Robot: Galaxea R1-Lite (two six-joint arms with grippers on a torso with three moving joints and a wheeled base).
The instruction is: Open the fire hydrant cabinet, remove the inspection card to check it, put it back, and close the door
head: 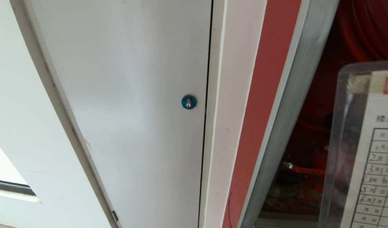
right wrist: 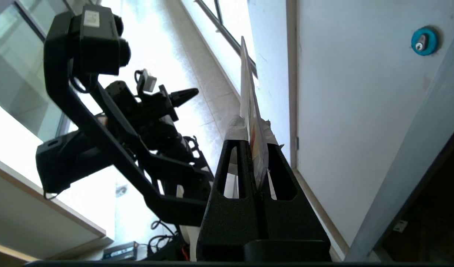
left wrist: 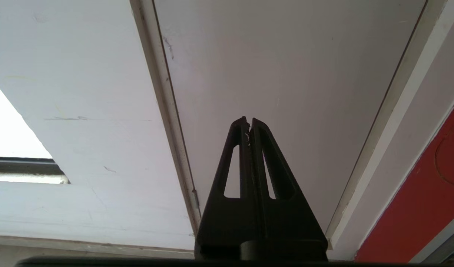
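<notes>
Black right gripper (right wrist: 253, 128), pointing nearly level, clamps the inspection card (right wrist: 249, 96) edge-on; left gripper (left wrist: 248, 124) closed.

This looks like a corridor or lobby of an office or public building. A plain white painted service door (head: 124, 104) with a small round blue lock (head: 188, 102) stands just beside a silver aluminium-framed fire hydrant cabinet with a red interior (head: 311, 104). Large glazed windows (right wrist: 23, 70) and a pale tiled floor (right wrist: 197, 74) show in the right wrist view.
</notes>
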